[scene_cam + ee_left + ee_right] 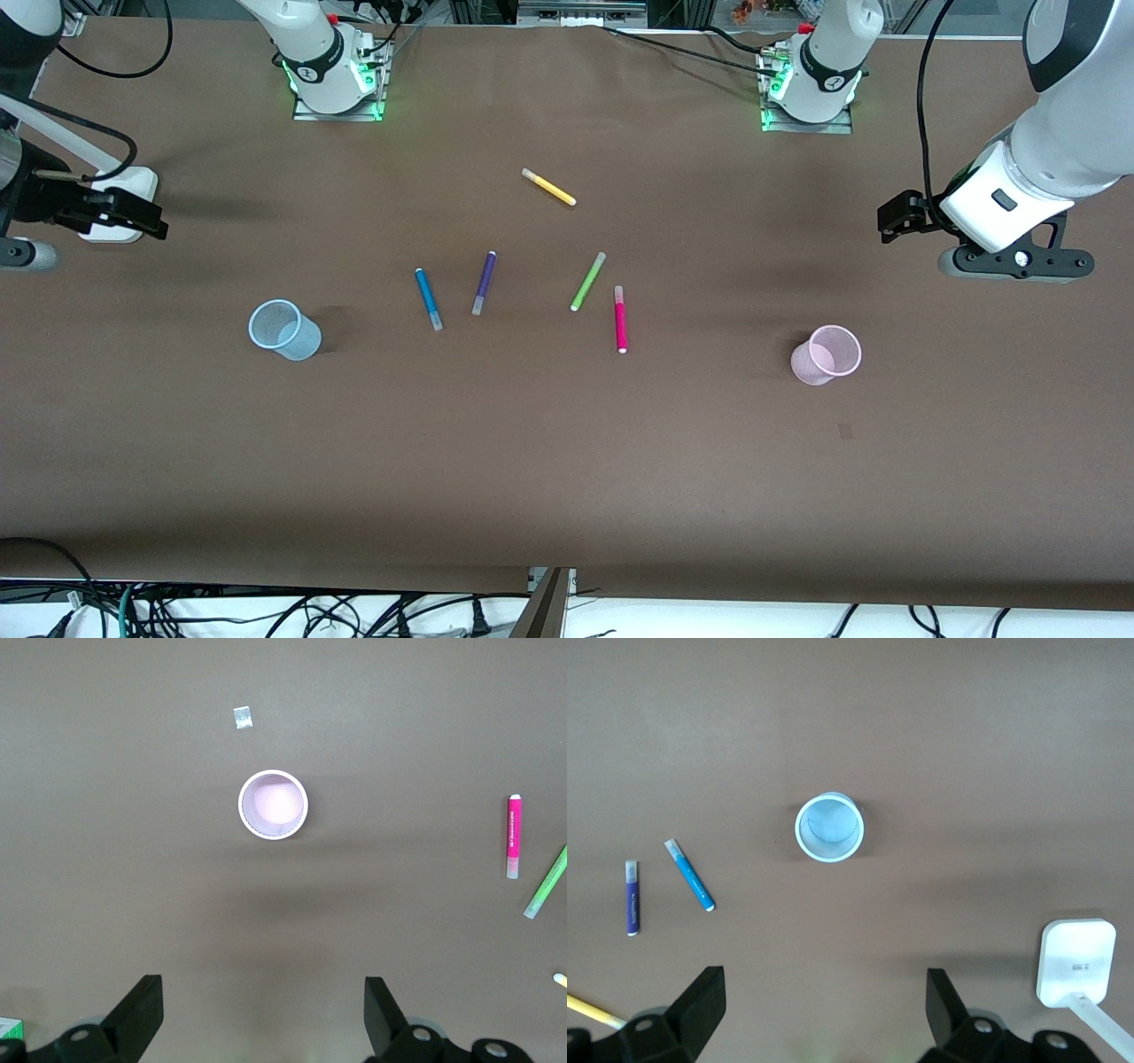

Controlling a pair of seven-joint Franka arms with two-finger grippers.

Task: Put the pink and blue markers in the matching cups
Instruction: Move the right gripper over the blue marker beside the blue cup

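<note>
Nothing is placed yet. Nearest the front camera, the pale pink translucent plastic cup (826,354) and light blue translucent plastic cup (284,330) stand empty. The slim magenta-pink marker (620,320) lies at the pink cup's nine o'clock, the slim blue marker (429,299) at the blue cup's three o'clock. Farther up, the left gripper (264,1014) and right gripper (824,1010) hang with jaws spread wide, holding nothing. Both pickups remain.

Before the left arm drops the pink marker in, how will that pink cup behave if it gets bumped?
The pink cup looks thin and translucent, so probably very light and apt to slide on the table. It stands upright and empty, with nothing beside it to brace it, so a sideways knock could tip it. The pink marker looks longer than the cup is tall, so leaning inside it might topple it.
</note>
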